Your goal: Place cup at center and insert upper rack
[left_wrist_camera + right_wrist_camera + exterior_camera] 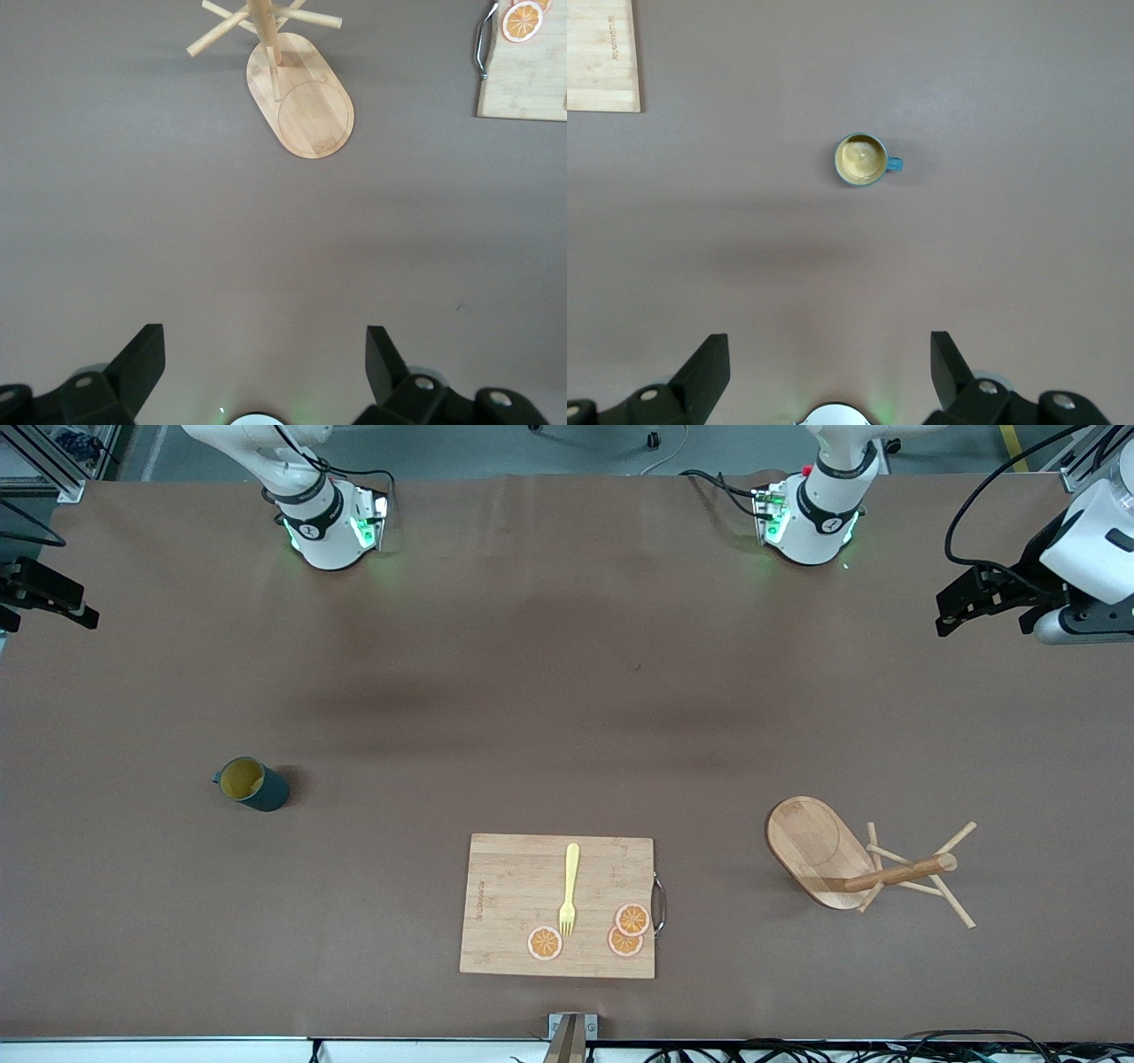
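A robotics lab, not a home kitchen — two white robot arm bases (pixel 323 522) with green status lights are bolted along one edge of a wide brown desk (pixel 567 691). Black cables (pixel 974 509) trail over its edges, aluminium framing (pixel 53 460) stands at a corner, and the grey floor (pixel 567 447) shows a chair caster — kitchenware here is only props.

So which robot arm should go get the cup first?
The right arm, probably. The cup stands toward its end of the table, and the open right gripper already looks down on it.
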`<state>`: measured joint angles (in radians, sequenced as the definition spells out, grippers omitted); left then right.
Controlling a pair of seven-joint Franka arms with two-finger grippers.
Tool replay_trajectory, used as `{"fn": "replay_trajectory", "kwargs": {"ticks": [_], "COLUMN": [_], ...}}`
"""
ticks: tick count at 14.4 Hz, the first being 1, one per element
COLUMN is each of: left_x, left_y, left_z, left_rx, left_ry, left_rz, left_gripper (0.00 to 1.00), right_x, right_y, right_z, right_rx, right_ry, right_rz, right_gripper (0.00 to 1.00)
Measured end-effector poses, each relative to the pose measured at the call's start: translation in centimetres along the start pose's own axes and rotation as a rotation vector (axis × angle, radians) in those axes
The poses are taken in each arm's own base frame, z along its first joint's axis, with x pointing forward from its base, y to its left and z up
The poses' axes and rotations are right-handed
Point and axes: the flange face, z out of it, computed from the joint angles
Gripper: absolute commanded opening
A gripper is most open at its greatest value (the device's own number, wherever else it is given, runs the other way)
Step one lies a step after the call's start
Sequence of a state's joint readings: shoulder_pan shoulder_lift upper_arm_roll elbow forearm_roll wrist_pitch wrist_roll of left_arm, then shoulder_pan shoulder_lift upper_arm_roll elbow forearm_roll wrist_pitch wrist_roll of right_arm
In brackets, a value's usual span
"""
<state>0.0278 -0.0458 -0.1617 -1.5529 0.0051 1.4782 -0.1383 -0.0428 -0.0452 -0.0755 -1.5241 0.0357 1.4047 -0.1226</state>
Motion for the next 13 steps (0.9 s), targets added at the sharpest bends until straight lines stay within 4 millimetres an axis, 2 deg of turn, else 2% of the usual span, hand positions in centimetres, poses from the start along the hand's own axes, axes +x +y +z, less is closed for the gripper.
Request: {"fn": "replay_trajectory", "kwargs": {"ticks": [7, 10, 13], "left_x": [0.1, 0.4, 0.6], "left_y": [0.1, 0.2, 0.1], "left_z": [0.2, 0.7, 0.9], "left_rx": [0.000, 0.000, -0.001], "left_ry": [-0.004, -0.012, -0.016], "left_rz": [0.002, 0.004, 0.002], "left_gripper": [1.00, 1.00, 1.00], "right_x": [0.2, 2.4, 5.6], "right_y": [0.2, 0.8, 2.9], "right_z": [0.4, 2.7, 7.1], "right_rx": [-0.001, -0.002, -0.001], "right_ry": [-0.006, -0.019, -0.053], "right_rz": [0.003, 0.012, 0.042], "right_gripper": [1.00, 1.00, 1.00]}}
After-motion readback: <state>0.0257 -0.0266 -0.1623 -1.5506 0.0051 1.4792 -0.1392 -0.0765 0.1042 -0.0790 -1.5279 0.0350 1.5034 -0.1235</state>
